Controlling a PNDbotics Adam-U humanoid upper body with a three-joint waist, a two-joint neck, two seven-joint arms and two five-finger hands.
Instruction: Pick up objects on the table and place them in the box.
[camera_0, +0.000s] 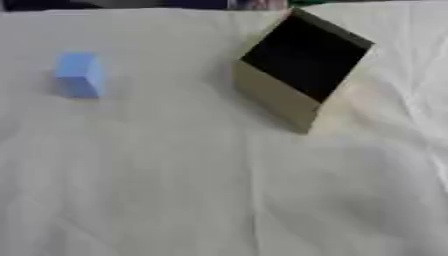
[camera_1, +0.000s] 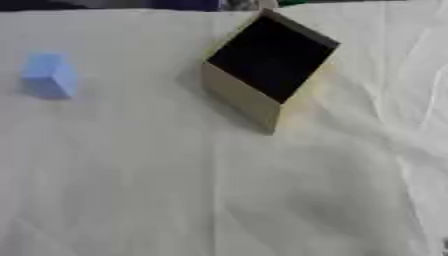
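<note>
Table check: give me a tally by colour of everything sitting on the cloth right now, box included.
Light blue: 1, the block, standing on the white cloth to the left of the box, apart from it.
Tan with a dark inside: 1, the open box.
Total: 2. No robot hand shows in either view.

- A staged test table rather than a home: a creased white cloth covers the whole surface.
- Only a blue block and an open tan box stand on it, well apart.
</note>
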